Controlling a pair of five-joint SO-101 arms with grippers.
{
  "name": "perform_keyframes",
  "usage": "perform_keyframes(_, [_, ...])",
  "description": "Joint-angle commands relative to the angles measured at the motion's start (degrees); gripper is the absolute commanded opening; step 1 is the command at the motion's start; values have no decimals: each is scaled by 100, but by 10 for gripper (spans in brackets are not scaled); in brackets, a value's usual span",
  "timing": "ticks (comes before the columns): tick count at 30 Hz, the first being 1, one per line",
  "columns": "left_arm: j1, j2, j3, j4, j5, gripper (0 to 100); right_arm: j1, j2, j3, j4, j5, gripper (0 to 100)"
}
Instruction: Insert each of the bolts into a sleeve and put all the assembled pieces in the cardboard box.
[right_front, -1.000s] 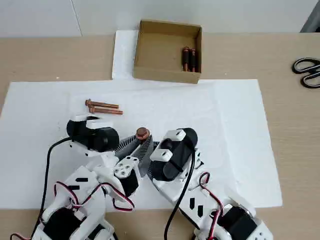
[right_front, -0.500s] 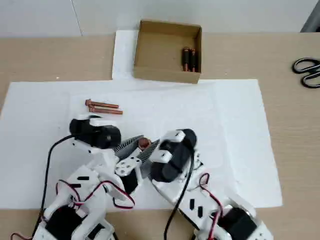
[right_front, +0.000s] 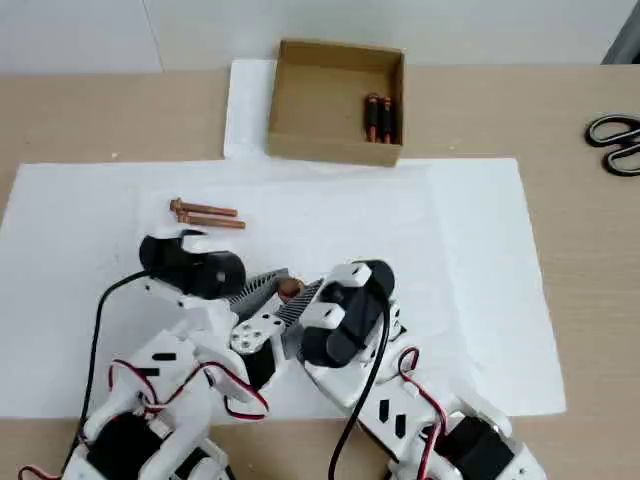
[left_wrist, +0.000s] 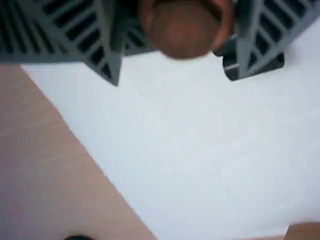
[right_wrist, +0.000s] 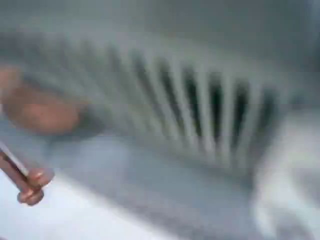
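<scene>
Bolt head-up in open left gripper (left_wrist: 175, 65) | right gripper (right_front: 297, 299) beside it, grip unclear | loose bolts (right_front: 207, 214) lying sideways, heads left

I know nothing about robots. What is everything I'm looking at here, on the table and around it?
cardboard box: one, brown, far side of the table.
assembled pieces: two, copper and dark, side by side inside the box.
bolts: two, copper, lying side by side on the paper.
copper piece: one, between the two grippers.
paper: white sheet, under the arms and bolts.
scissors: one pair, dark, at the table's edge.
table: one, light wood.
left gripper: one, grey, open around the copper piece.
right gripper: one, grey, close beside that piece.
arms: two, white with black motors, near edge.
</scene>
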Motion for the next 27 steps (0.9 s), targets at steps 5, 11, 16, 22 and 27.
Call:
perform_keyframes(5, [9,281,-769,-79,-53,152,22,-48,-18,-154,44,4])
perform_keyframes(11, [-176,1125,-1420,-527,-44,152,31,-40,-18,-154,44,4])
perform_keyframes(16, [-774,2022,-2035,-791,-53,152,259,-40,-26,-171,53,4])
perform_keyframes(22, [-1785,3156,-2941,-738,334,152,1270,4,-26,-180,79,4])
perform_keyframes(27, [-2224,4149,-3626,-202,519,152,2273,426,-62,-189,53,4])
